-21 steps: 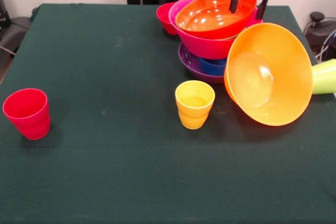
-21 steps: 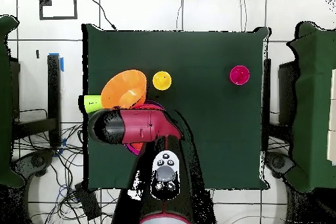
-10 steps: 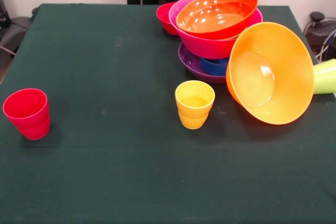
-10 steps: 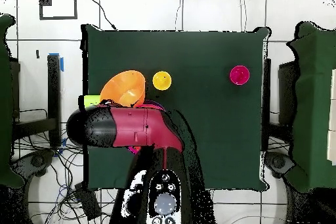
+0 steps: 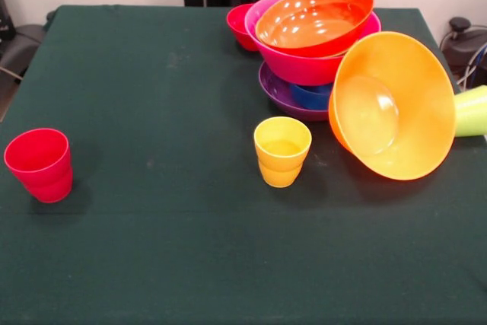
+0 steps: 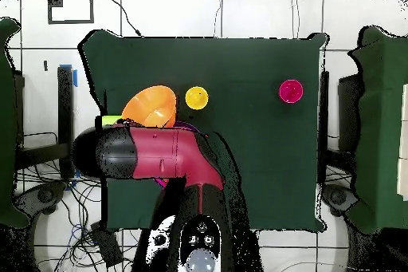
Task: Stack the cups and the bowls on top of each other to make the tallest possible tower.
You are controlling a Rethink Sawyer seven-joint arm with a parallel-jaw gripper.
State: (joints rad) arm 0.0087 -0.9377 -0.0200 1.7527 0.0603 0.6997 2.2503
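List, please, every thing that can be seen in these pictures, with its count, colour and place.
Glossy plastic bowls in the tower: four seen; red-orange on top, in pink, then blue, purple lowest; table's far right.
Small red plastic bowl: one, behind the tower's left.
Large light orange plastic bowl: one, tipped on its side, right of the tower.
Plastic cups: three; yellow centre, red left, lime green lying at the right edge.
Dark green tables: three; one in the middle, others partly seen at the overhead view's left and right edges.
Red and black robot arm: one, above the tower, overhead view only.
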